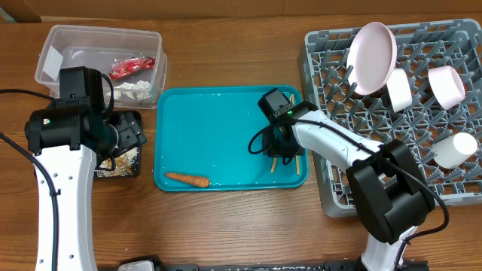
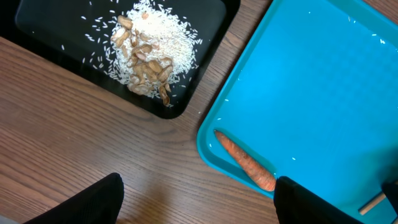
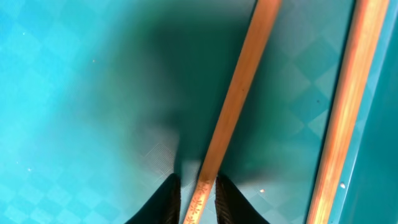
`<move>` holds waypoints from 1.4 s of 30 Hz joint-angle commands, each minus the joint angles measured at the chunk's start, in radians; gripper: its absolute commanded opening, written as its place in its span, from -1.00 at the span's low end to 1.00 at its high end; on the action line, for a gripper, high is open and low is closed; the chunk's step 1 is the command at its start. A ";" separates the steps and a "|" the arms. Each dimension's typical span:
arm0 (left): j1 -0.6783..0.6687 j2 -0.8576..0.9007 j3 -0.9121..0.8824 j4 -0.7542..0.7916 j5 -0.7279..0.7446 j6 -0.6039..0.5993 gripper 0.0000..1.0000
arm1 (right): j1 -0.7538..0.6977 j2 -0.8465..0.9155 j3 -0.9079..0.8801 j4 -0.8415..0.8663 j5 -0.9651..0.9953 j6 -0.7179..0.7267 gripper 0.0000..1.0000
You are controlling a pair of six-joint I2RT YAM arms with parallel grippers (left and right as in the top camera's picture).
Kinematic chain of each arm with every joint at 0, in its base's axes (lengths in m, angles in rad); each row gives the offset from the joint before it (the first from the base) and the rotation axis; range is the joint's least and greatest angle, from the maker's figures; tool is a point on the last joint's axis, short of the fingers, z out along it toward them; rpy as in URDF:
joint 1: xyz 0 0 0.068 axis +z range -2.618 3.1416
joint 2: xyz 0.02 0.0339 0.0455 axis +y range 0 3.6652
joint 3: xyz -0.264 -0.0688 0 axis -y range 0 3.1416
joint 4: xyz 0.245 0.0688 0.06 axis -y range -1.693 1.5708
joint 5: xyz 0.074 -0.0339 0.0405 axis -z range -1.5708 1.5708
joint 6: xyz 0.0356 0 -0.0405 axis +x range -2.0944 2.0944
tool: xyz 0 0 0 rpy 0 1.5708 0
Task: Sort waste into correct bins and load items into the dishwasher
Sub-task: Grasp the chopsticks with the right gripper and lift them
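My right gripper (image 1: 282, 150) (image 3: 198, 199) is low over the right part of the teal serving tray (image 1: 226, 113), closing around one wooden chopstick (image 3: 236, 93). The second chopstick (image 3: 348, 106) lies beside it along the tray's rim. My left gripper (image 1: 129, 137) (image 2: 199, 205) is open and empty above bare table, between the black tray (image 2: 37, 37) and the teal tray. An orange carrot (image 1: 187, 179) (image 2: 245, 163) lies at the teal tray's front left edge. Beige food scraps (image 2: 146, 59) with rice lie in the black tray. A red wrapper (image 1: 132, 68) and white tissue (image 1: 135, 89) lie in the clear tub (image 1: 98, 41).
The grey dish rack (image 1: 331, 196) stands at the right, holding a round light pink plate (image 1: 374, 56), a white bowl (image 1: 446, 85) and white cups (image 1: 398, 90) (image 1: 456, 149). My left arm hides most of the black tray in the overhead view.
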 commanded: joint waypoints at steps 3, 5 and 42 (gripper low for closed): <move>-0.001 -0.010 -0.009 0.003 0.008 -0.014 0.59 | 0.002 0.008 0.001 -0.001 0.009 0.031 -0.78; -0.001 -0.010 -0.009 0.003 0.008 -0.014 0.59 | 0.002 0.008 0.001 -0.005 0.009 0.031 -0.88; -0.001 -0.010 -0.009 0.003 0.008 -0.014 0.60 | -0.249 -0.280 0.012 -0.349 0.267 -0.283 -0.85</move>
